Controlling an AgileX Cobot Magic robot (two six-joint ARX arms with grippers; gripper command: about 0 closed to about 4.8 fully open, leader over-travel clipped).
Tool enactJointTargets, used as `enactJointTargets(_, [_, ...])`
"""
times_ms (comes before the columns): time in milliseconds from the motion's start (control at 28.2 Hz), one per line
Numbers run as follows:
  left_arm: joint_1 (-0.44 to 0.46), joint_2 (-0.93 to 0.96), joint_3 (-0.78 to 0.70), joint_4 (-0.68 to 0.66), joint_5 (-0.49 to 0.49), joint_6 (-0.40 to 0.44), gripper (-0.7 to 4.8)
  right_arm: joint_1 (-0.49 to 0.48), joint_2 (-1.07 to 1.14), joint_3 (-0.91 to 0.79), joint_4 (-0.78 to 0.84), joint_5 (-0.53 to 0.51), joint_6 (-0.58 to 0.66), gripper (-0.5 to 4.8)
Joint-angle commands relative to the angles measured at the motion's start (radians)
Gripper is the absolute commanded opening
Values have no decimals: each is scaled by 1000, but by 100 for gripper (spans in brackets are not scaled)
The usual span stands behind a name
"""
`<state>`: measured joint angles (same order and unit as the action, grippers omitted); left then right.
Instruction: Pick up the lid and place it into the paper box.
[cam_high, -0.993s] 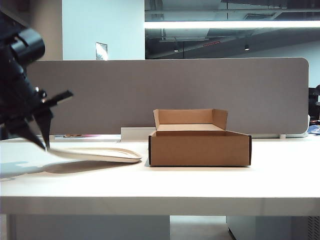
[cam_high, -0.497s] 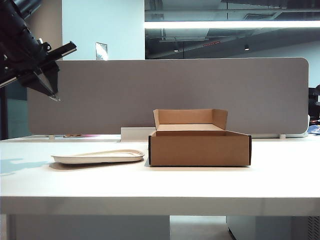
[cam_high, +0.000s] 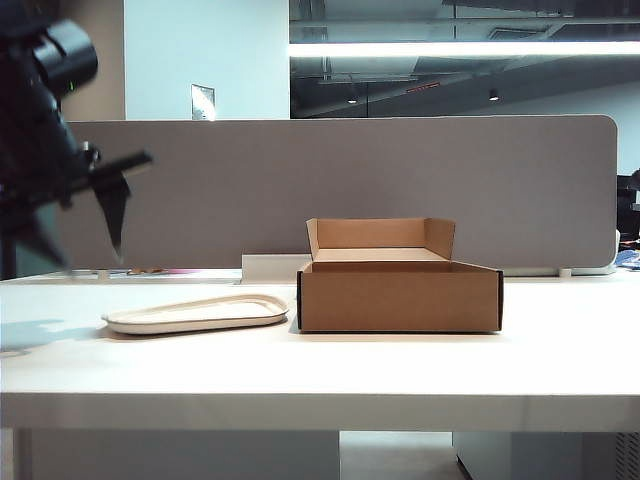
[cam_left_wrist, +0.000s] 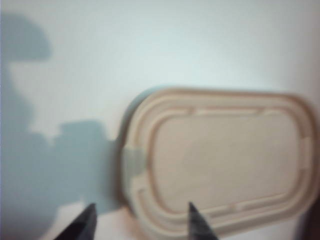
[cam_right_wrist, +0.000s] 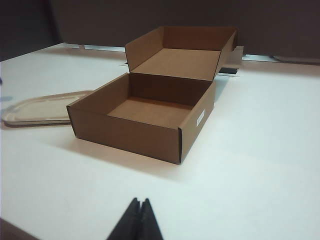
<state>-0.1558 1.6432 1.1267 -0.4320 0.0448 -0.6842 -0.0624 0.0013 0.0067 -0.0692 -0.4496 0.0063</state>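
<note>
The off-white oblong lid (cam_high: 195, 312) lies flat on the white table (cam_high: 400, 365), just left of the brown paper box (cam_high: 400, 295). The box stands open, its rear flap upright, with nothing inside (cam_right_wrist: 150, 112). My left gripper (cam_high: 90, 258) hangs open in the air above the lid's left end, holding nothing. In the left wrist view the lid (cam_left_wrist: 220, 160) lies below, with the left gripper (cam_left_wrist: 141, 212) astride its rounded end. The right gripper (cam_right_wrist: 140, 202) is shut and empty, low over the table in front of the box (cam_right_wrist: 125, 132); the lid (cam_right_wrist: 40, 107) lies beside it.
A grey partition (cam_high: 350, 190) closes off the back of the table. A low white block (cam_high: 268, 268) sits behind the box. The table's front edge (cam_high: 320, 395) runs across the exterior view.
A second ago my left gripper was shut on the lid's left end, tilting it up. The lid then lay flat while the gripper rose shut; now the gripper has come lower and opened.
</note>
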Motion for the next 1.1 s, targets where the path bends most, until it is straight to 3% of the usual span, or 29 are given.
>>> enactJointTargets(35, [-1, 36, 4, -27, 31, 3, 188, 0, -2, -3, 12, -2, 1, -1])
enactJointTargets(816, [-4, 200, 4, 150, 64, 3, 173, -1, -2, -3, 12, 2, 1, -1])
enactJointTargets(993, [-4, 211, 4, 171, 64, 3, 82, -1, -2, -3, 12, 2, 1, -1])
enactJointTargets(1100, [-4, 217, 4, 177, 64, 3, 74, -1, -2, -3, 12, 2, 1, -1])
